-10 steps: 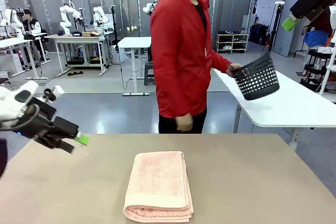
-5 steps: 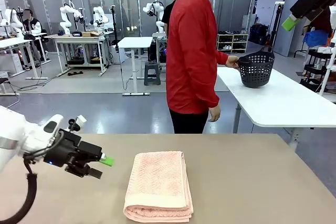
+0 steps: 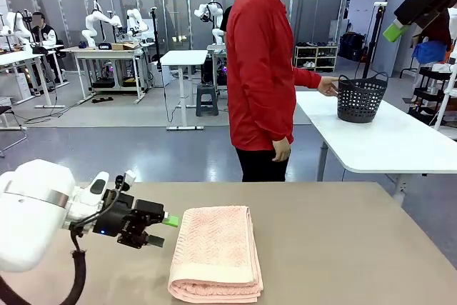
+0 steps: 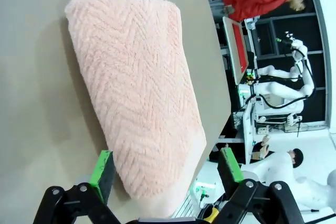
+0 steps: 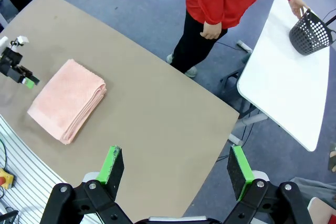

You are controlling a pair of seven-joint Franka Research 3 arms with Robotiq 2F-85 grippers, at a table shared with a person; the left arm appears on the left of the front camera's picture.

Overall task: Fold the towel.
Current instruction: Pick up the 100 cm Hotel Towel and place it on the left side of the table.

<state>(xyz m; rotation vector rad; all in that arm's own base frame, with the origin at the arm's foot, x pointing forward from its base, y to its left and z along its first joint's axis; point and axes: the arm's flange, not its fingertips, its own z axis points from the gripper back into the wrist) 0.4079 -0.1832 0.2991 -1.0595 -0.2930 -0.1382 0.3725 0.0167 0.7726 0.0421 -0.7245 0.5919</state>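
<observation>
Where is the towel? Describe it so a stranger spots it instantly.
Start at the tan table nearest the camera. Near its front edge lies the towel, beside the left gripper. It is a folded pale salmon-pink terry rectangle with herringbone texture, unlike the dark basket on the white table beyond.

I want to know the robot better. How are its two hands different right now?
The left hand is low over the table, right beside the towel; the right hand is raised high, far from it. The left hand points sideways toward the towel; the right hand looks down on the whole table. Both are open, holding nothing, with green pads.
</observation>
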